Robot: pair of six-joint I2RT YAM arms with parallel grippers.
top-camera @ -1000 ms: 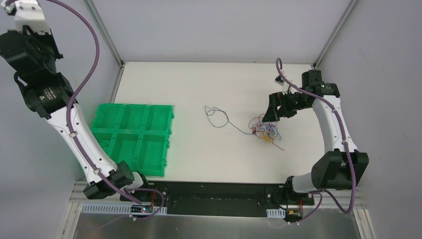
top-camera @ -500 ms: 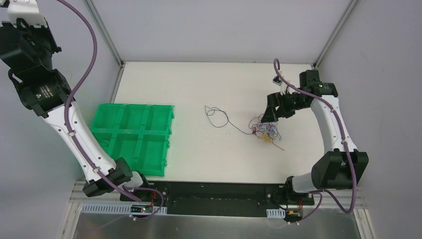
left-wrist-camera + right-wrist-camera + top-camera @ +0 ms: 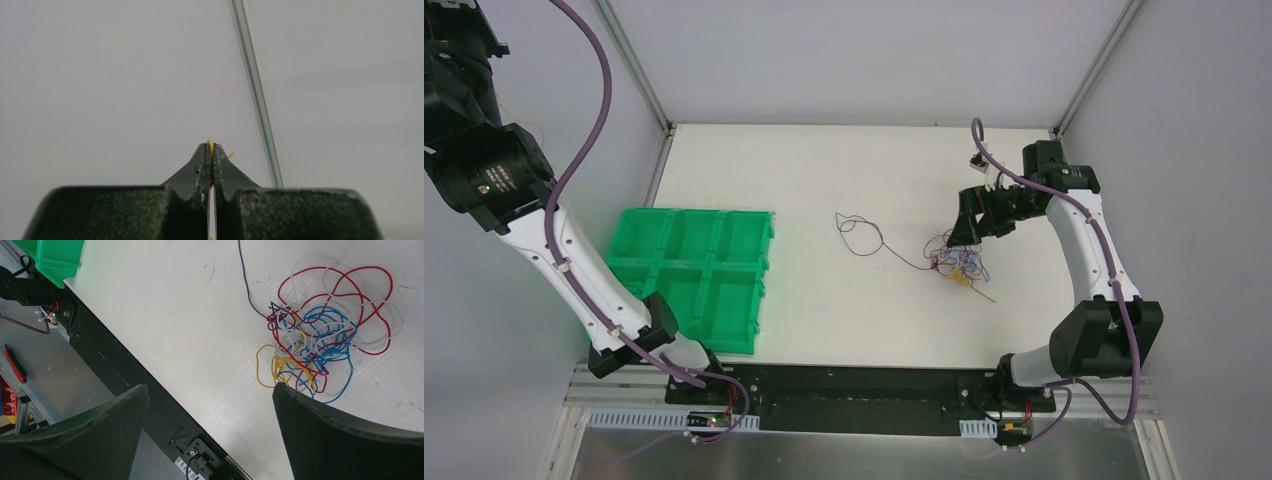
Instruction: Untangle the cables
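Note:
A tangle of cables [image 3: 959,265], red, blue, yellow, white and purple, lies right of centre on the table. In the right wrist view the tangle [image 3: 325,335] sits just past my right finger. A single dark grey cable [image 3: 862,235] trails to its left. My right gripper [image 3: 969,228] hovers at the tangle's far edge, open and empty [image 3: 210,386]. My left gripper [image 3: 211,146] is raised high against the grey wall, shut on a bit of yellow cable [image 3: 210,143] that pokes out at the tips. It is beyond the top left corner of the top view.
A green tray [image 3: 724,220] with several compartments stands at the left of the table; its corner shows in the right wrist view [image 3: 50,257]. A metal frame post [image 3: 255,85] runs beside my left gripper. The black base rail [image 3: 854,385] lines the near edge.
My left arm has swung up and to the left, carrying its gripper out of the top view. My right gripper has edged slightly left over the tangle.

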